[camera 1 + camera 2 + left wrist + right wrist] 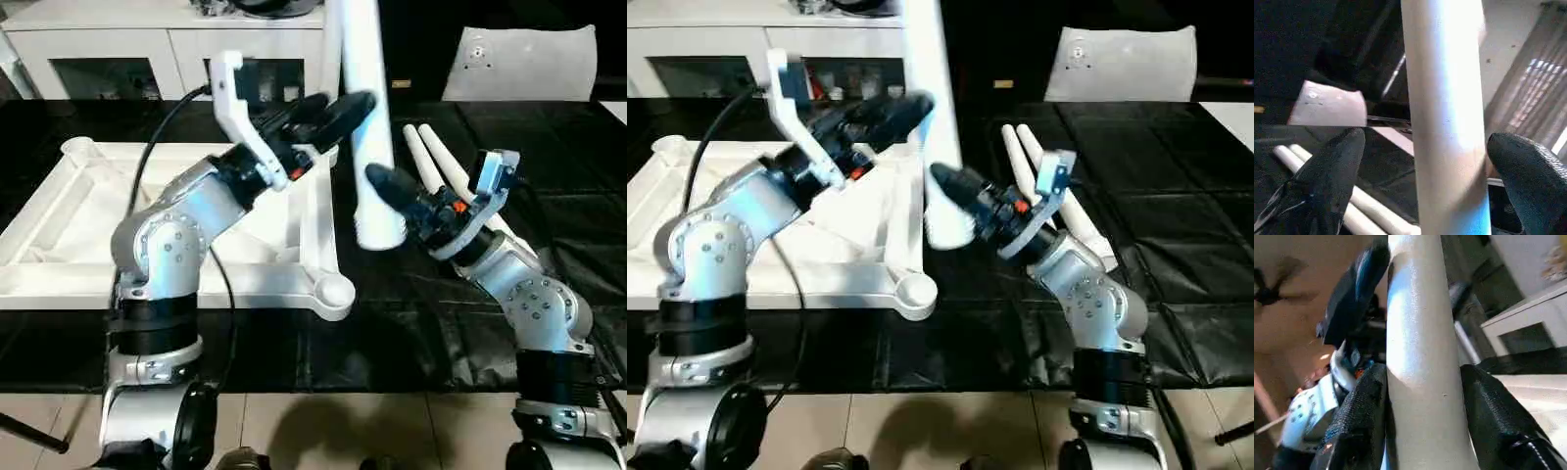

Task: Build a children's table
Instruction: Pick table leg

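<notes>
While both grippers meet at one upright leg (367,117), the tabletop (69,245) lies underside-up beside it.

Right gripper (1422,396) clenches the leg low; left gripper (1425,161) straddles it higher, fingers spread. Two spare legs (441,162) lie beyond it.

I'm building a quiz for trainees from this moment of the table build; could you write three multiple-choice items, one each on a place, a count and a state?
1. Where is the tabletop?
A. On the black mat, ribbed side up
B. Leaning on the cabinet
C. On the tan floor

2. How many loose legs lie on the mat?
A. None
B. Two
C. Four

3. How is the raised leg held?
A. Flat
B. Roughly upright
C. Seated in a socket

Answers: 1 A, it lies beside the left gripper. 2 B, two lie side by side. 3 B, the right gripper clamps it, its end clear of the mat.
</notes>
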